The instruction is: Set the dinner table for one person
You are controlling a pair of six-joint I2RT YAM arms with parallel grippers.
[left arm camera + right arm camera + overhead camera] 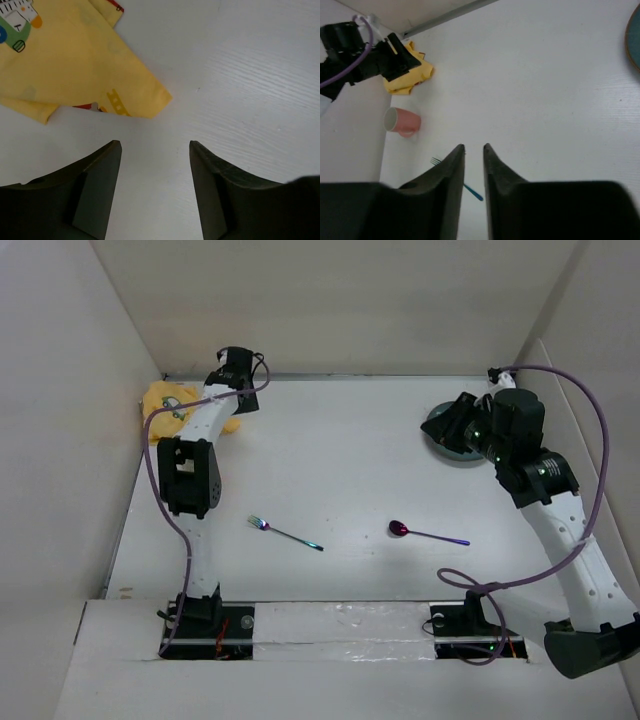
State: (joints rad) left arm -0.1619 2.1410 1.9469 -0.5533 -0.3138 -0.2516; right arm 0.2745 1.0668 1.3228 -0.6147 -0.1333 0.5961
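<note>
My left pincer stands wide with nothing between its fingers. It hangs low over the far left corner of the dinner table, just short of the nearest corner of the yellow cloth. I judge the width is meant for that cloth, since a soft folded edge wants broad jaws coming down on either side of it. The cloth lies bunched near the corner, well away from the middle where a place would be laid. That makes it look to me like the piece to fetch and spread as a mat or napkin.

My right pincer is narrow, its fingers nearly together with only a slit between them, and it holds nothing. It hangs by the plate at the far right, and my own arm covers most of that plate from above. Such a narrow set would suit pinching a thin rim, though that is only my guess.

The fork and the spoon lie flat toward the front of the table, well apart, and neither is touched. With handles that thin, I expect they will need a low, close pinch.

As for what holds what, the part of the plate I can see carries nothing. The pink cup sits close to the left wall, between the cloth and the fork. It shows a pale inside that seems empty, but I cannot tell whether it is upright or on its side
</note>
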